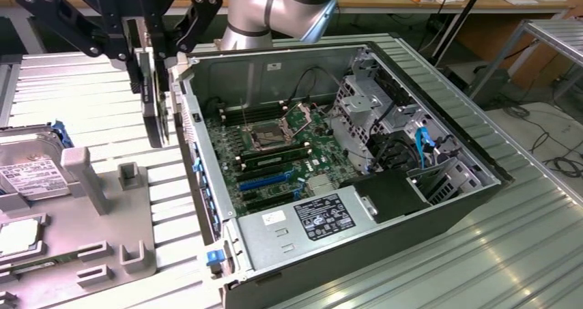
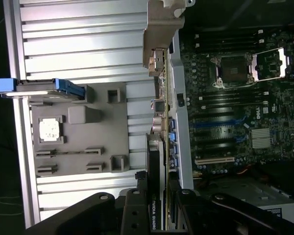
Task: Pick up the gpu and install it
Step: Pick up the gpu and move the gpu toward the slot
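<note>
Gripper (image 1: 153, 55) is clamped on the gpu (image 1: 157, 114), a finger on each face; I see the card hanging straight down from it, edge-on and upright, outside the case. In the wrist view the gripper (image 2: 158, 211) pinches one end of the card; the gpu (image 2: 156, 152) runs away from it to the silver bracket (image 2: 161, 29) at the far end.

Just beside the held card, on the exterior view's right of the gripper, stands the side wall of the open computer case (image 1: 194, 152); the card sits close along that wall. Further that way, and lower than the gripper, lies the motherboard (image 1: 301, 155), with the bare processor socket (image 1: 272, 137) and the blue expansion slots (image 1: 264, 179); the power supply (image 1: 310, 222) fills the end of the case nearest the exterior camera.

On the gripper's other side, toward the exterior view's left and below it, I see the grey fixture (image 1: 119, 220); a hard drive (image 1: 27, 169) stands in it. Case and fixture both rest on the slatted metal table (image 1: 519, 254).
</note>
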